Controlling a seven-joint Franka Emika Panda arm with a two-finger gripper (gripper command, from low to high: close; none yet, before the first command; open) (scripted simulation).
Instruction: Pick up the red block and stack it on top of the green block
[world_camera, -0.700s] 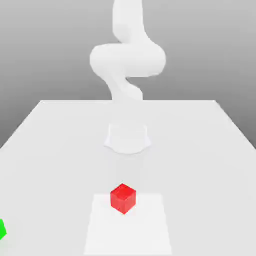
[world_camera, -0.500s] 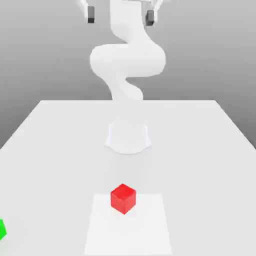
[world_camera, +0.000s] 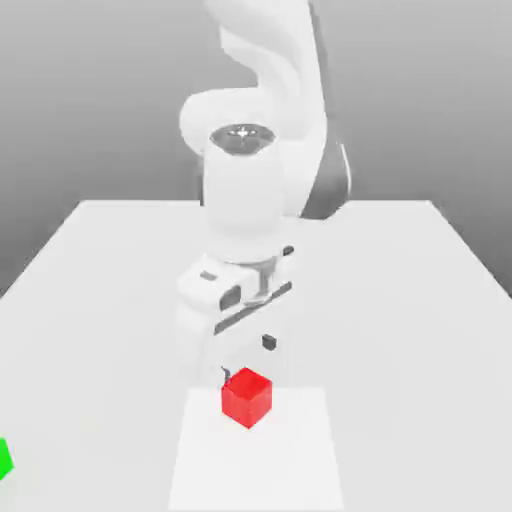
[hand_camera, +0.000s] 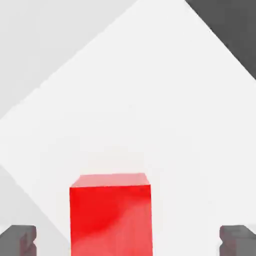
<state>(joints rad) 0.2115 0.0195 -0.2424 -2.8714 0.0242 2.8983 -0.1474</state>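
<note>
The red block (world_camera: 246, 397) rests on a lighter white square on the table, near the front in the exterior view. My gripper (world_camera: 247, 360) hangs just above and behind it, open, its dark fingertips (world_camera: 268, 342) spread wide. In the hand view the red block (hand_camera: 110, 215) lies between the two dark fingertips (hand_camera: 17, 240), with a gap on each side and nothing held. The green block (world_camera: 3, 458) sits at the exterior view's far left edge, partly cut off.
The white table (world_camera: 400, 260) stretches wide around the blocks. The arm's thick white body (world_camera: 250, 200) stands upright behind the red block. The lighter square patch (world_camera: 255, 460) lies under the red block.
The arm has swung down from high above the table until the hand is just over the red block. The fingers stayed open. Neither block has moved.
</note>
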